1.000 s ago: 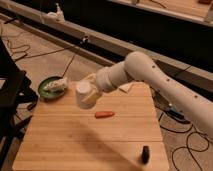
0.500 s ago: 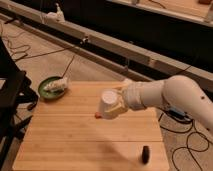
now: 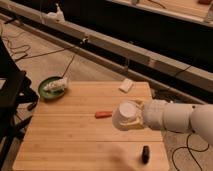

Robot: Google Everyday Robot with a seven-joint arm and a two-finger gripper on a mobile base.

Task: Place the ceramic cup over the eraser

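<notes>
Ceramic cup (image 3: 124,114) — in end effector (image 3: 133,124)

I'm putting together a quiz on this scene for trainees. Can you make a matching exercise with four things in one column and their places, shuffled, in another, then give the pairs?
Things:
1. ceramic cup
2. eraser
3. green plate
4. orange stick

Places:
A. by the near right edge of the table
B. beside the table's far left corner
C. held in the pincer, above the table's right half
D. lying mid-table, just left of the cup

Pairs: 1-C, 2-A, 3-B, 4-D
</notes>
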